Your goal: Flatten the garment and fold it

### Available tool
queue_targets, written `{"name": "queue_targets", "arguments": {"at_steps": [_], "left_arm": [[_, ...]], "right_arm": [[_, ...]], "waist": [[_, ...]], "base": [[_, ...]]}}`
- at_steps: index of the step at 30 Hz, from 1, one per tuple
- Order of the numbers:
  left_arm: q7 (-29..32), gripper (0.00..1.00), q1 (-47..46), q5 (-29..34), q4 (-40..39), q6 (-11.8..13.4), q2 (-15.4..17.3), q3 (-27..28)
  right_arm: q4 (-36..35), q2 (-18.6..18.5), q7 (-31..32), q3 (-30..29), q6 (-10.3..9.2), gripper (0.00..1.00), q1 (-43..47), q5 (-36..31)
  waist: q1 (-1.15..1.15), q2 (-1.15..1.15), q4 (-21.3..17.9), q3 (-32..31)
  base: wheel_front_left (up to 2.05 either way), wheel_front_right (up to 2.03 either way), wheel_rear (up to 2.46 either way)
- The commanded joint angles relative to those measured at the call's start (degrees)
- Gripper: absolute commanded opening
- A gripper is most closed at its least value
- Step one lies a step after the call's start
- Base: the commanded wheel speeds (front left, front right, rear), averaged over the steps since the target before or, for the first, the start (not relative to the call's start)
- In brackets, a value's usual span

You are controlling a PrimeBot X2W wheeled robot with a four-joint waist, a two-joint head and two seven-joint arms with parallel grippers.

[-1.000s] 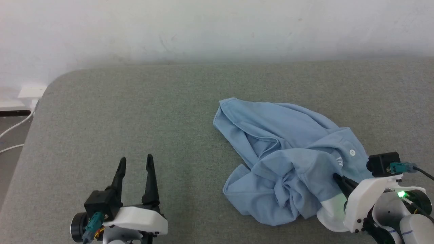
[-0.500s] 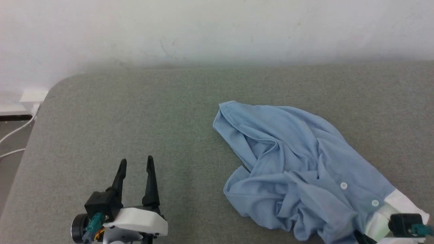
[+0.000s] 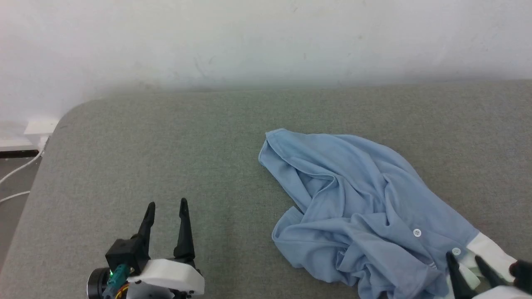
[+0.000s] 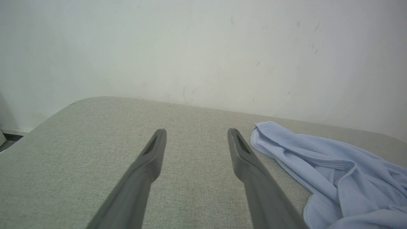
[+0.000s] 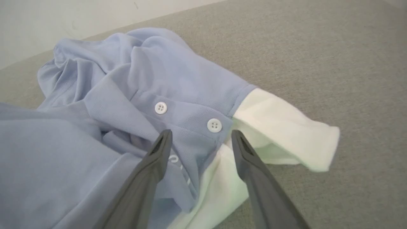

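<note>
Garment (image 3: 357, 207) in light blue soft knit lies crumpled on the right half of the grey surface (image 3: 166, 137), bunched into deep folds and ridges rather than spread flat. Its hem end points toward the wall (image 3: 249, 37), while its white collar (image 5: 286, 127) trails off at the near right, thick and ribbed, with one end curled over. Two white four-hole buttons (image 5: 161, 107) sit along the placket, and a scrap of white script shows just below them.

The right gripper (image 5: 202, 133) stands at that collar end, its two long dark fingers spread wide with nothing clamped between them; the placket and the collar's inner edge lie in the gap. Whether the tips touch the cloth I cannot tell. In the head view it shows at the lower right corner (image 3: 463, 257).

The left gripper (image 3: 167, 203) is well apart from the shirt at the lower left, fingers parted over bare surface, which is felt-like with a rounded corner. Pale cables (image 3: 16, 158) run on the floor beyond that corner.
</note>
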Motion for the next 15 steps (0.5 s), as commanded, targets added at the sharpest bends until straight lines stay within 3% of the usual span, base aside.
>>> {"name": "queue_targets", "arguments": {"at_steps": [1,4,8,15], "left_arm": [[-0.27,1.0,0.83,0.23,0.08,-0.05,-0.09,0.23],[-0.27,1.0,0.86,0.15,-0.37,0.01,-0.22,0.28],[-0.27,1.0,0.07,0.25,-1.33,-0.03,-0.39,0.11],[-0.27,1.0,-3.12,0.78,-2.99,-0.51,-0.75,-1.26]], "right_arm": [[-0.66,0.31,-2.1,-0.83,-0.05,1.0,-2.0,0.51],[0.16,-0.04,-3.48,-1.84,-0.05,1.0,-5.24,1.49],[5.31,-3.24,-2.12,-2.44,-0.05,1.0,-12.3,2.47],[18.96,-12.25,9.64,3.91,-0.05,1.0,-26.77,7.18]], "waist": [[0.01,0.0,-0.28,-0.32],[0.01,0.0,-0.5,-0.33],[0.01,0.0,-0.48,0.7],[0.01,0.0,1.52,4.73]], "base": [[0.0,0.0,0.0],[0.0,0.0,0.0],[0.0,0.0,0.0],[0.0,0.0,0.0]]}}
